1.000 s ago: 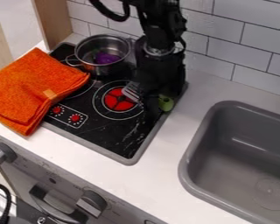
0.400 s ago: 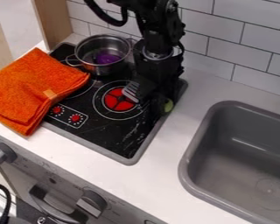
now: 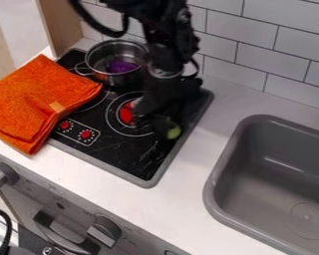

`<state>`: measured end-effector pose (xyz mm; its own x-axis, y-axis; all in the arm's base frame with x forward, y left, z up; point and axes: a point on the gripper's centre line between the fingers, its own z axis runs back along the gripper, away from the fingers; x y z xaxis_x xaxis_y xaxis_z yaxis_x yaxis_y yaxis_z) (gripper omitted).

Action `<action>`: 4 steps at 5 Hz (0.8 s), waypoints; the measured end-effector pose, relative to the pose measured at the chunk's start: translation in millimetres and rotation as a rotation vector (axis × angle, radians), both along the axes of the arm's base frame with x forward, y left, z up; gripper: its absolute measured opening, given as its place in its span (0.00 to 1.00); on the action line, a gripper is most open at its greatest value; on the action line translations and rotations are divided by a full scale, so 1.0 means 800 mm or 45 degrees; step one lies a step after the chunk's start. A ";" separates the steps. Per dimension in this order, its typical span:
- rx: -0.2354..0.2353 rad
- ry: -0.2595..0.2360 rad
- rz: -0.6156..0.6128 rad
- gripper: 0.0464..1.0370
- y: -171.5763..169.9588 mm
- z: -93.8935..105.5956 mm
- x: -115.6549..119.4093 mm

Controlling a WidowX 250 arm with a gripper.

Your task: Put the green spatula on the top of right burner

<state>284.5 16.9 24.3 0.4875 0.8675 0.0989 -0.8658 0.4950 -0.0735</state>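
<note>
Placing step in hand, by my reading: gripper (image 3: 158, 121) low over the stove (image 3: 147, 183) at the right side of the red burner (image 3: 126, 113), jaws apparently closed on the spatula (image 3: 173, 132), its green end poking out toward the stove's right edge, the grey part over the burner. Next, likely a small shift left to centre it, then lower and release; let go here, it might settle half off the rings.
</note>
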 end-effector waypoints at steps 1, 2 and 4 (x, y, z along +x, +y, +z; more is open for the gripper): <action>0.061 -0.026 -0.260 0.36 0.016 0.016 -0.029; 0.072 0.032 -0.586 0.36 0.033 0.011 -0.045; 0.179 0.006 -1.210 0.36 0.059 -0.006 -0.058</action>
